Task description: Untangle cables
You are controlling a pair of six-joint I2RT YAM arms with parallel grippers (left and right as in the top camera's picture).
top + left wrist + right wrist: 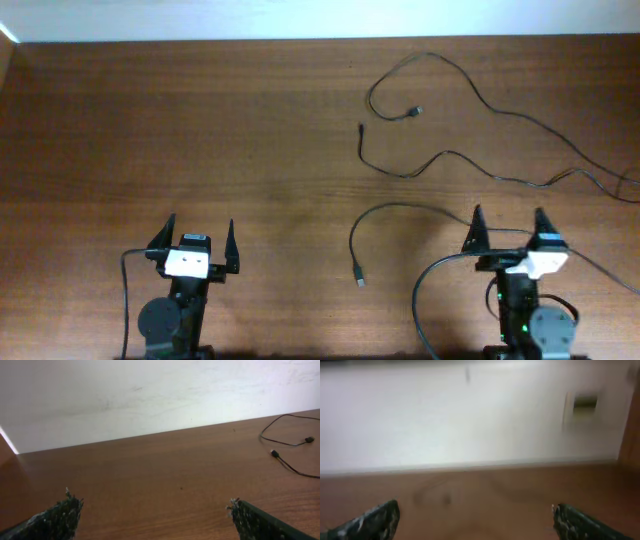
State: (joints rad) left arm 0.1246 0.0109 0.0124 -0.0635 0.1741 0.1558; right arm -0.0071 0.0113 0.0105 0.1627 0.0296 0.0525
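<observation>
Thin black cables lie on the brown wooden table at the right. One cable (pixel 470 85) loops at the back with a plug (pixel 415 111) at its end. A second cable (pixel 440 157) runs from a plug (pixel 361 128) toward the right edge. A third cable (pixel 385 208) curves to a plug (pixel 360 280) near the front. The back loop and two plugs also show in the left wrist view (pixel 280 442). My left gripper (pixel 196 235) is open and empty at the front left. My right gripper (pixel 507 222) is open and empty at the front right, over the third cable's run.
A white wall (pixel 320 18) bounds the table's far edge. The thicker arm wires (pixel 425 290) hang by the right arm's base and another (pixel 126 290) by the left. The right wrist view is blurred and shows only table and wall.
</observation>
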